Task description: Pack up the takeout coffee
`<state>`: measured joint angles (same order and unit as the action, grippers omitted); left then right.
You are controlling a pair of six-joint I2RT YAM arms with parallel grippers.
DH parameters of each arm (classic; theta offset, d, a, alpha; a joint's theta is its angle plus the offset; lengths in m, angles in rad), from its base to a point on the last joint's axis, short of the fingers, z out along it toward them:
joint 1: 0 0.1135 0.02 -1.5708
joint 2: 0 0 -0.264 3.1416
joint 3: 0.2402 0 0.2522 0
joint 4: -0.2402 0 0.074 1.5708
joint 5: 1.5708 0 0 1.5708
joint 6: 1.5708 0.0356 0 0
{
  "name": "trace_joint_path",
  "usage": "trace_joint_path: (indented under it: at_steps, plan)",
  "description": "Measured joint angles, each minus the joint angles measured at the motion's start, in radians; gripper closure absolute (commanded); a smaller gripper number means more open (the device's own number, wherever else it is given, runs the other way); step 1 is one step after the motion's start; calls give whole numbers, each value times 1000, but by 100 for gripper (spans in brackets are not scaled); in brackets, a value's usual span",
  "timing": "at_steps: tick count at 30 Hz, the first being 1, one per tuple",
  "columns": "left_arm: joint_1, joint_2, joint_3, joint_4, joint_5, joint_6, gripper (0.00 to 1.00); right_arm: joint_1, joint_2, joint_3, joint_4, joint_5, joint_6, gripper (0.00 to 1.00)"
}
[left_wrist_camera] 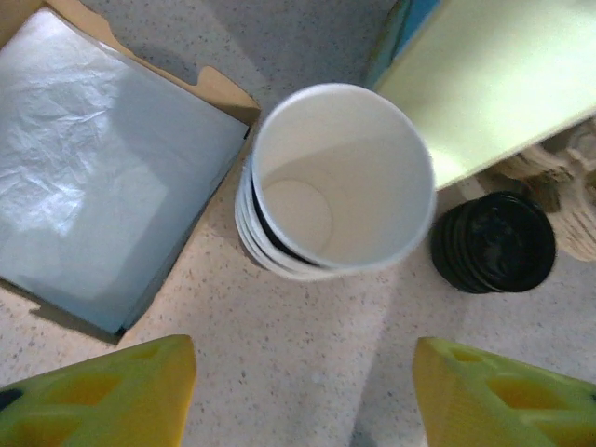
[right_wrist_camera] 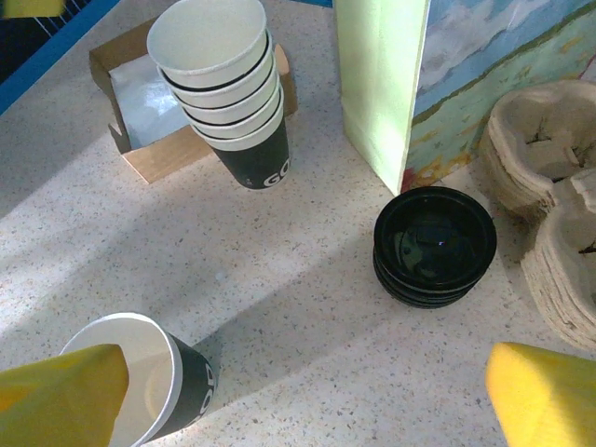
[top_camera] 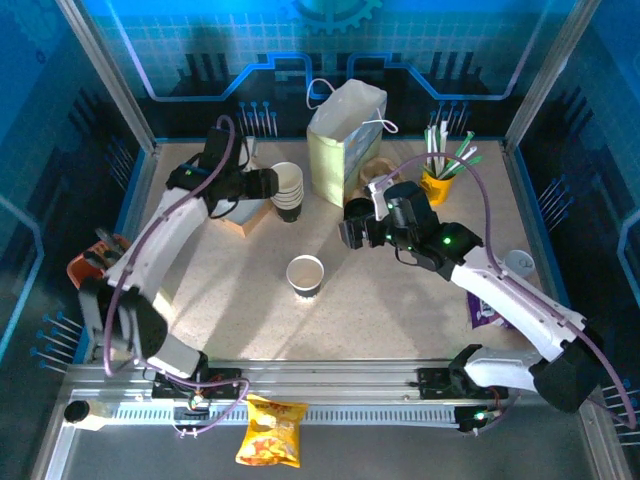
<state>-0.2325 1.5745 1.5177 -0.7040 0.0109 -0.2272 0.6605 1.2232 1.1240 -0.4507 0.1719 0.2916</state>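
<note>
A single lidless paper cup (top_camera: 305, 275), dark outside and white inside, stands mid-table; its rim shows by my right gripper's left finger (right_wrist_camera: 130, 391). A lidded takeout coffee is out of view. The pale green paper bag (top_camera: 345, 140) stands upright at the back. My left gripper (top_camera: 262, 183) is partly open close to the stack of lidless cups (left_wrist_camera: 340, 182), with nothing between its yellow fingers (left_wrist_camera: 102, 396). My right gripper (right_wrist_camera: 307, 400) is open and empty, near the stack of black lids (right_wrist_camera: 434, 244).
A cardboard box of paper sheets (top_camera: 240, 215) lies left of the cup stack. Pulp cup carriers (right_wrist_camera: 549, 186) sit right of the bag. A yellow cup of straws (top_camera: 437, 180) stands back right. A purple packet (top_camera: 480, 305) lies at the right; a chips bag (top_camera: 272, 430) lies on the front rail.
</note>
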Motion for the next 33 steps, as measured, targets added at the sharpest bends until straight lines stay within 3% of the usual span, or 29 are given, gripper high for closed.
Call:
trace_joint_path:
  at_steps: [9, 14, 20, 33]
  plan:
    - [35, 243, 180, -56, 20, 11, 47, 2, 31, 6, 11, -1, 7, 1]
    - [35, 325, 280, -97, 24, 38, 63, 8, 40, 8, 14, -2, 8, 1]
    - [35, 375, 340, -140, 24, 67, 82, 8, 51, 11, 17, -7, 8, 1]
    - [35, 390, 372, -183, 23, 81, 94, 9, 80, 15, 18, -19, 19, 1]
